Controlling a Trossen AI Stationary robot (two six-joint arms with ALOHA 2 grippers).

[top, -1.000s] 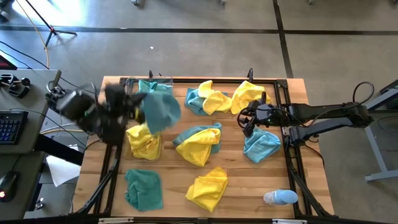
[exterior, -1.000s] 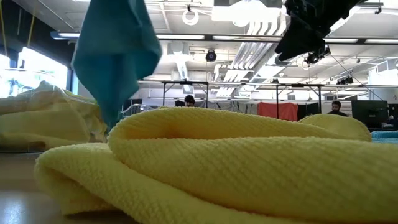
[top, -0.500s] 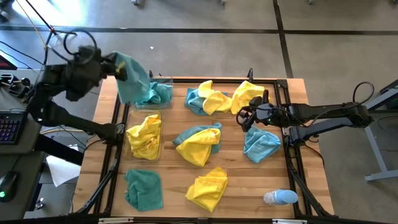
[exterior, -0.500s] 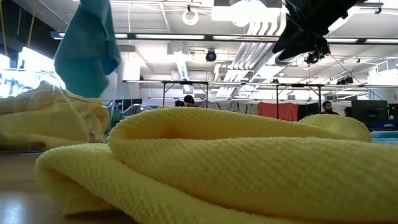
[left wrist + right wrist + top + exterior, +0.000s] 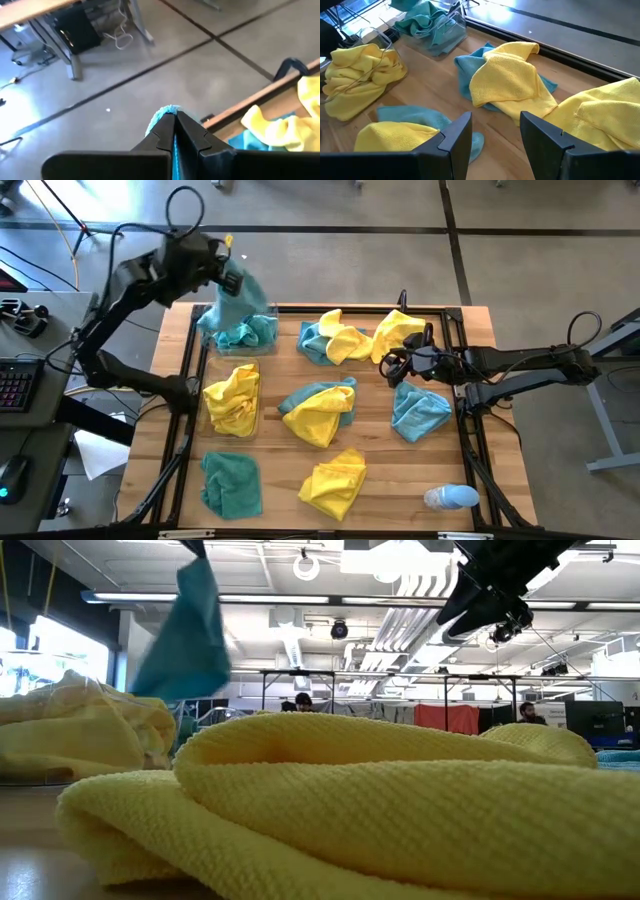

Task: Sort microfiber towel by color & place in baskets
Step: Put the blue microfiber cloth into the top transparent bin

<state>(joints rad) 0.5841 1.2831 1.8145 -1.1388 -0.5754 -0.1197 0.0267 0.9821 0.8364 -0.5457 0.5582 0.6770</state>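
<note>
Teal towel (image 5: 237,297), pinched in left gripper (image 5: 226,272), swung to 11 o'clock over teal basket (image 5: 262,315); drop next. Right gripper (image 5: 396,370) waited, jaws part open.

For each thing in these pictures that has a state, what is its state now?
Left claw: shut on a teal towel, held over the far bin.
Right claw: open, empty, above the table.
Far bin: holds teal towels.
Near bin: holds yellow towels.
Loose towels: crumpled on the table, unsorted.
</note>
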